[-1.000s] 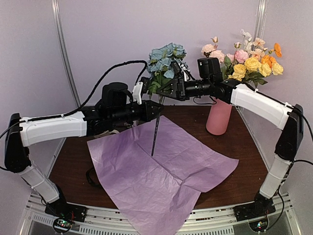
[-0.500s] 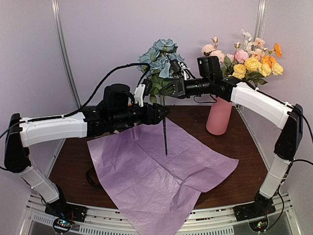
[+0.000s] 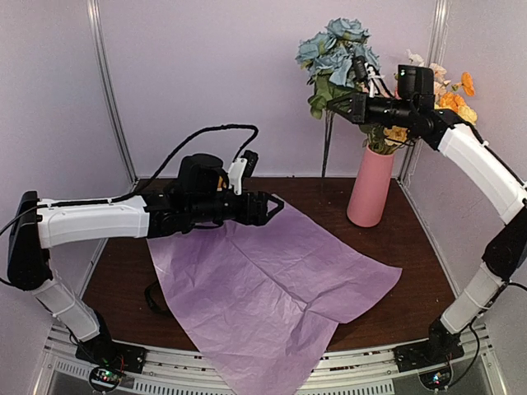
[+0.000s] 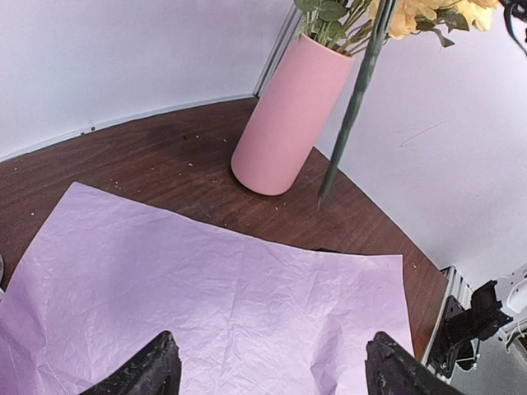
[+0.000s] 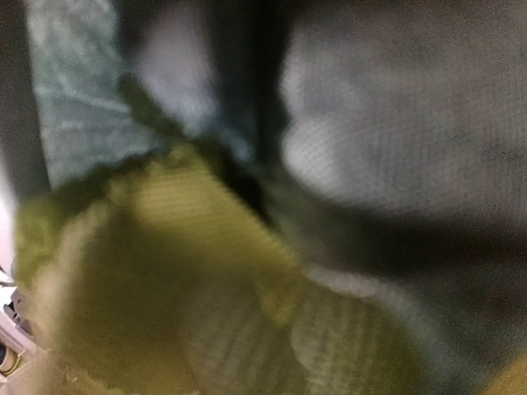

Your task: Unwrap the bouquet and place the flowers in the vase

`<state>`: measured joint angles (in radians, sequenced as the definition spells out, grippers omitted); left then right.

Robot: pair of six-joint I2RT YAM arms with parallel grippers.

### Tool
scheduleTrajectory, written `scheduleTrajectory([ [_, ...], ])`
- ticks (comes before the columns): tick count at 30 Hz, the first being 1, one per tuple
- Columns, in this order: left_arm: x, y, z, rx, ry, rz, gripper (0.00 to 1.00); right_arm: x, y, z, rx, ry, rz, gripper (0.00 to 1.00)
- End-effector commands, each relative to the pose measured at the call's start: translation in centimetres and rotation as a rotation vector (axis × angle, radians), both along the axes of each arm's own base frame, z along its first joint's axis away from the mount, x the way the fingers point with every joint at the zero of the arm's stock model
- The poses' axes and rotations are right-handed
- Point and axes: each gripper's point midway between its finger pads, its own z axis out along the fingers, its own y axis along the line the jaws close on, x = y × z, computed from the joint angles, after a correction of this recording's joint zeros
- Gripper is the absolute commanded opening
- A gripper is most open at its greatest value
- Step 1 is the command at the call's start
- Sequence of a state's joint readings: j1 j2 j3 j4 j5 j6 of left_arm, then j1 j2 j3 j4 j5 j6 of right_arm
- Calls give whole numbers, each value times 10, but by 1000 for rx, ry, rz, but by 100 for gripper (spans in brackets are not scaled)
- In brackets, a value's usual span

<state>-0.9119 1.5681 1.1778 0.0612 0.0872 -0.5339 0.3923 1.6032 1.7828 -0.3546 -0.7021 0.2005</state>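
— Which step?
— Vasing the blue flower. My right gripper pinches its stem high, just left of the far-right vase; my left gripper gapes, empty.
— Next?
— Carry it right, then lower the stem inside.

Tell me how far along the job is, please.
Done: the paper lies open on the table; some flowers stand in the vase. In hand: the shut right end effector holds the blue flowers up beside the vase; the left end effector is open, empty. Left: lower these into the vase.
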Motion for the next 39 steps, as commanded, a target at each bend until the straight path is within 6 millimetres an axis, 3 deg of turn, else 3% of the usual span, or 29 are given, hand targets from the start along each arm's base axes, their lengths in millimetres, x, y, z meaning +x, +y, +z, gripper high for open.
scheduleTrajectory([
  [1, 0, -6, -6, 29, -7, -25, 79, -2, -58, 83, 40, -256, -156, 0],
  [5, 3, -8, -15, 54, 5, -24, 79, -4, -100, 114, 25, -356, -280, 0],
  [11, 5, -14, -47, 120, 51, -41, 79, -4, -135, 142, -49, -461, -409, 0],
  [15, 3, -17, -51, 124, 62, -57, 80, 4, -155, 148, -73, -490, -496, 3],
  [18, 1, -20, -50, 117, 67, -73, 80, 16, -164, 140, -95, -483, -531, 3],
  [22, 0, -20, -46, 117, 66, -79, 80, 37, -174, 114, -131, -461, -577, 0],
  [26, -2, -21, -50, 109, 78, -88, 80, 64, -178, 72, -159, -412, -601, 0],
  [31, -4, -24, -53, 92, 98, -95, 80, 91, -183, 5, -199, -319, -630, 0],
  [32, -4, -24, -53, 90, 100, -94, 80, 95, -183, -11, -203, -285, -631, 5],
  [37, -5, -24, -55, 91, 103, -94, 80, 99, -183, -92, -242, -129, -614, 9],
  [39, -5, -24, -55, 94, 101, -94, 80, 97, -186, -113, -267, -93, -624, 11],
])
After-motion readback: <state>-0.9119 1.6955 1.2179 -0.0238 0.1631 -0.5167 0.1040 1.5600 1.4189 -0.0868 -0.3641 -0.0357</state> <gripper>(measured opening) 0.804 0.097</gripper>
